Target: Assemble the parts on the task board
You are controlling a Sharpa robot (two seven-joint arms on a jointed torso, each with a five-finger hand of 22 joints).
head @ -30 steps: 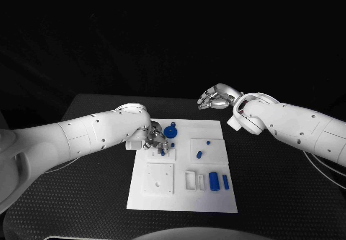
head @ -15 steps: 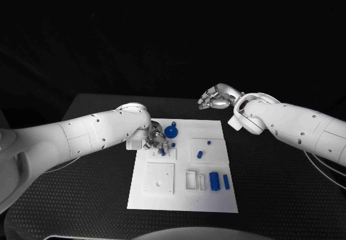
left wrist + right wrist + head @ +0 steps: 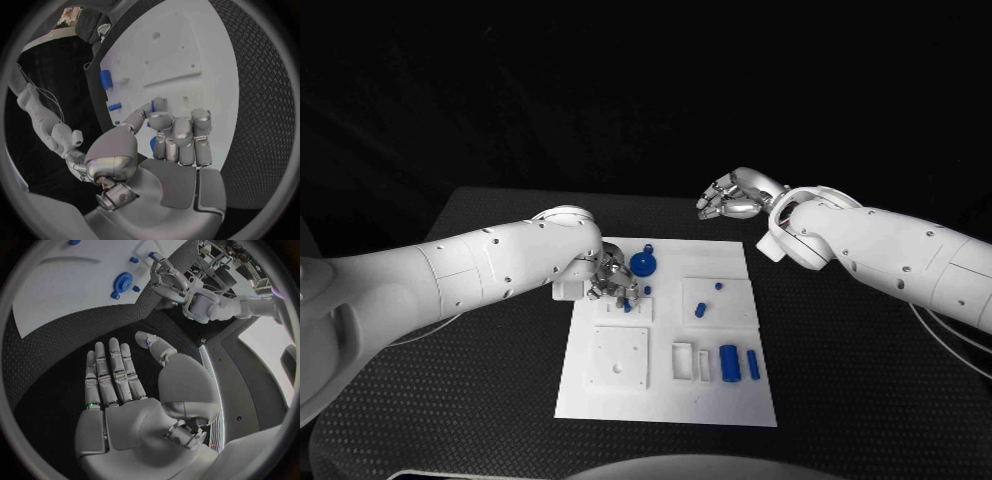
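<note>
head view looks down on one white task board lying on the black surface, with two hands above it. the left hand is down over the board's far-left part, fingers curled in around a small blue peg that pokes out just below the fingertips; in the left wrist view the fingers are bunched together with blue showing between them, so this hand holds the peg. just beyond that hand, on the side toward the right hand, one round blue disc lies on the board with a small blue pin at its far edge.

the right hand hangs off the board, above the surface past the board's far-right corner, well apart from every part. the right wrist view shows its palm bare and its fingers stretched out flat and slightly apart, holding nothing.

between the two hands and nearer the robot, two small blue pieces stand on one raised white square. nearer still, one blue cylinder and one slimmer blue bar lie side by side, beside a white rectangular frame. one white square plate with holes sits on the robot side of the left hand.
</note>
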